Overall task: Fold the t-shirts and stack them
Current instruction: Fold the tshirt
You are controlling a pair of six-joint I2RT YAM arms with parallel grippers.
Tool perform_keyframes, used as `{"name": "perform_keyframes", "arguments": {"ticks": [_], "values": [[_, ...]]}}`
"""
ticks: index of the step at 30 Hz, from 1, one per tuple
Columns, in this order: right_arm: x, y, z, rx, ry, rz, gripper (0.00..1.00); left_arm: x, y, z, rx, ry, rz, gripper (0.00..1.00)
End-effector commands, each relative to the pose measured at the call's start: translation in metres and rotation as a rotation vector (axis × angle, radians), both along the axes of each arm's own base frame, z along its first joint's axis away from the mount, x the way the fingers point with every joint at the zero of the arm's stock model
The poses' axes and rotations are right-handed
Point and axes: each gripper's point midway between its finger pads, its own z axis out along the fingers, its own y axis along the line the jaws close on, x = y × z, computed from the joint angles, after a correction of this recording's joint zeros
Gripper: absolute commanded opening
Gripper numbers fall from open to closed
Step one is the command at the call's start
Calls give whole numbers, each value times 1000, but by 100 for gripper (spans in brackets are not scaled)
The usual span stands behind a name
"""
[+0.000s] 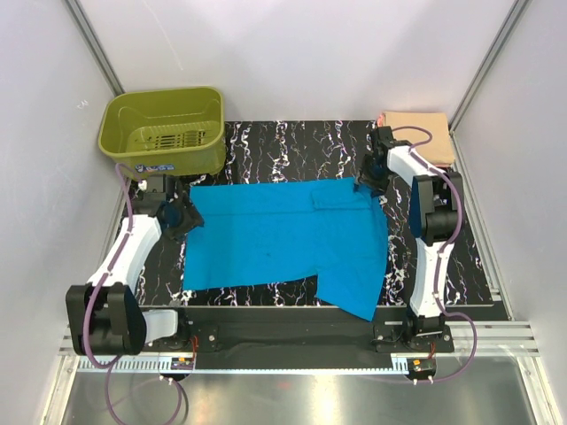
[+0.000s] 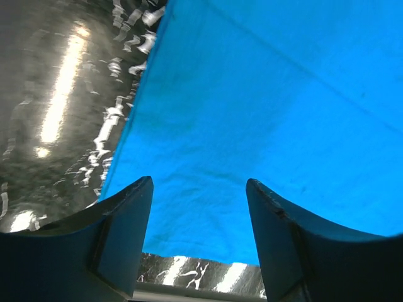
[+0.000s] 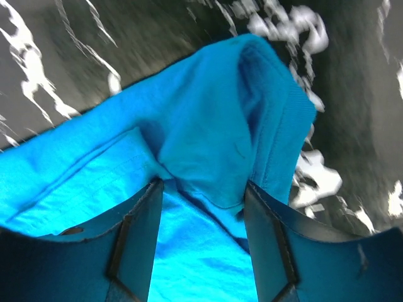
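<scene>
The turquoise-blue t-shirt (image 1: 283, 235) lies spread flat on the black marbled mat, with one flap hanging towards the near right. My left gripper (image 1: 183, 219) hovers at the shirt's left edge. In the left wrist view it (image 2: 199, 182) stands open over the blue cloth (image 2: 264, 113), holding nothing. My right gripper (image 1: 372, 183) is at the shirt's far right corner. Its jaws (image 3: 203, 185) stand apart around a raised fold of blue cloth (image 3: 214, 138) without pinching it. The peach-orange t-shirt (image 1: 416, 133) lies folded at the far right corner.
An olive-green plastic basket (image 1: 164, 128) stands at the far left, just behind my left arm. The black marbled mat (image 1: 283, 142) shows bare behind the shirt. White walls and metal posts close in both sides and the back.
</scene>
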Motion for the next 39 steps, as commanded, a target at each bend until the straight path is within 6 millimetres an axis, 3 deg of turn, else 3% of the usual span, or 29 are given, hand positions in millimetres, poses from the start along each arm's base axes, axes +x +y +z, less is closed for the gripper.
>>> {"name": "perform_keyframes", "arguments": {"ticks": [1,3,6,9,12,13,14,15,16,19,20,21,23,24,26,31,38,39], "values": [[11,-10,-15,-79,23,2,61,-3,23,9,70,-23,105,67],[13,-17,-16,-120,34,10,63,-7,23,6,63,5,115,67],[8,-36,-2,-178,34,7,68,-23,20,-3,38,77,161,65],[-2,-58,27,-284,14,-11,78,-46,10,-15,-31,152,243,62],[-26,-64,55,-292,11,-19,84,-73,4,-27,-69,226,316,58],[-35,-58,60,-258,12,-31,85,-83,5,-31,-61,261,338,57],[-41,-54,82,-223,-35,-42,85,-93,6,-36,-54,284,353,55],[-59,-45,77,-171,-9,-36,85,-99,6,-38,-61,303,375,54],[-65,-39,98,-130,-66,-58,85,-103,6,-42,-62,309,383,53],[-99,-18,97,-33,-48,-48,83,-112,4,-55,-78,334,408,53],[-107,-12,110,10,-82,-50,82,-114,4,-58,-90,338,421,52],[-124,-3,103,68,-48,-39,74,-122,4,-67,-97,358,445,51],[-139,3,117,117,-90,-51,69,-120,10,-72,-108,337,483,47],[-151,5,112,134,-71,-49,67,-121,12,-75,-101,337,484,46],[-161,9,121,169,-101,-40,59,-119,15,-74,-97,337,493,44],[-181,7,118,166,-91,-21,59,-120,21,-76,-86,331,535,47],[-189,10,119,192,-75,-31,59,-119,18,-88,-108,355,551,46],[-188,11,121,194,-78,-35,58,-120,18,-92,-113,358,561,40]]}}
